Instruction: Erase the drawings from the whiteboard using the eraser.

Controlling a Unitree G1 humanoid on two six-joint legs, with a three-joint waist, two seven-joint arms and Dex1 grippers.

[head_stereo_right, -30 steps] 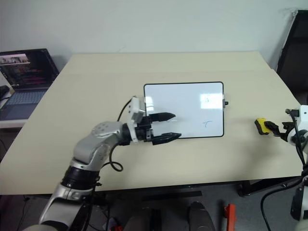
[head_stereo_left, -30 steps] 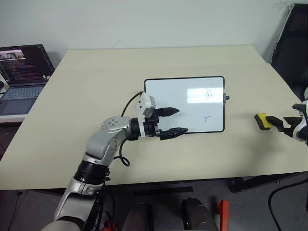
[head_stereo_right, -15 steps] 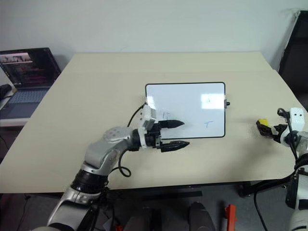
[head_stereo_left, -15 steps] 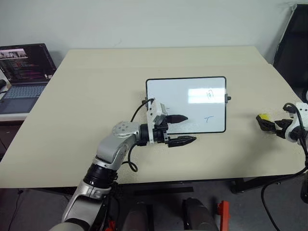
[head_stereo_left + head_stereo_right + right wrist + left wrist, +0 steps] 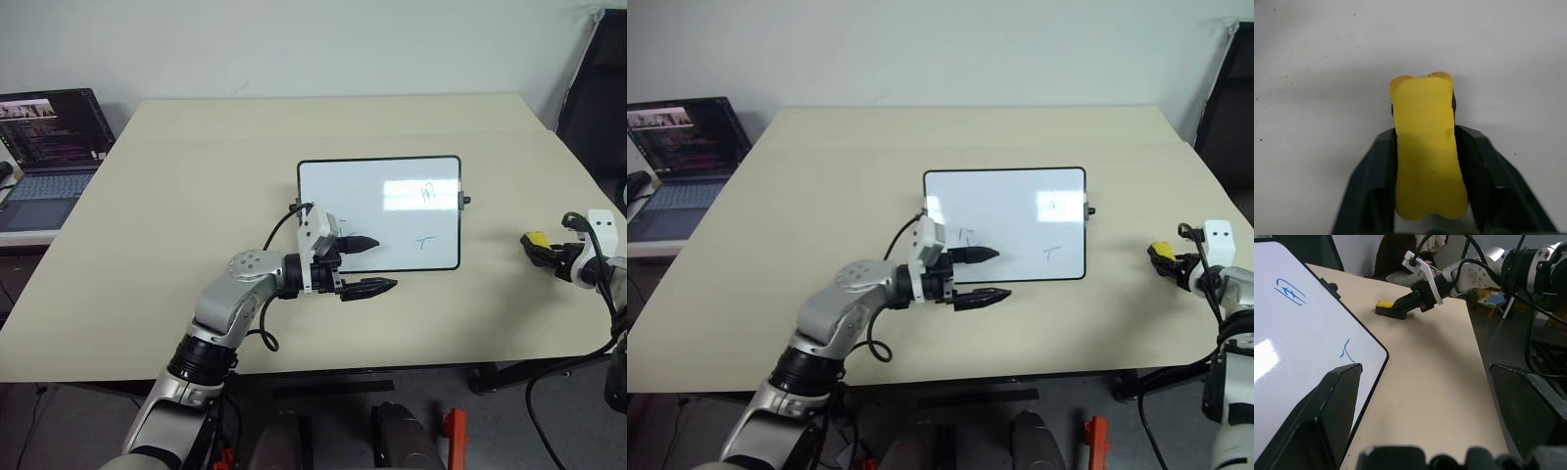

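Observation:
The whiteboard (image 5: 380, 211) lies flat mid-table, with small drawings at its right part (image 5: 427, 192) and lower right (image 5: 422, 241). The yellow eraser (image 5: 534, 241) sits low at the table's right side. My right gripper (image 5: 545, 249) is shut on it. In the right wrist view the black fingers (image 5: 1376, 166) squeeze the eraser (image 5: 1427, 147) from both sides. My left gripper (image 5: 384, 264) hovers open over the whiteboard's near edge, pointing right, with nothing between its fingers (image 5: 1317, 421). The left wrist view also shows the whiteboard (image 5: 1293, 342), the eraser (image 5: 1383, 305) and the right gripper (image 5: 1400, 309).
A laptop (image 5: 49, 147) stands on a side surface to the left of the beige table (image 5: 196, 176). A black chair (image 5: 598, 88) stands beyond the table's right edge. The eraser is close to that right edge.
My right gripper, open around the eraser before, has shut on it and dropped slightly. My left gripper stays open in about the same place.

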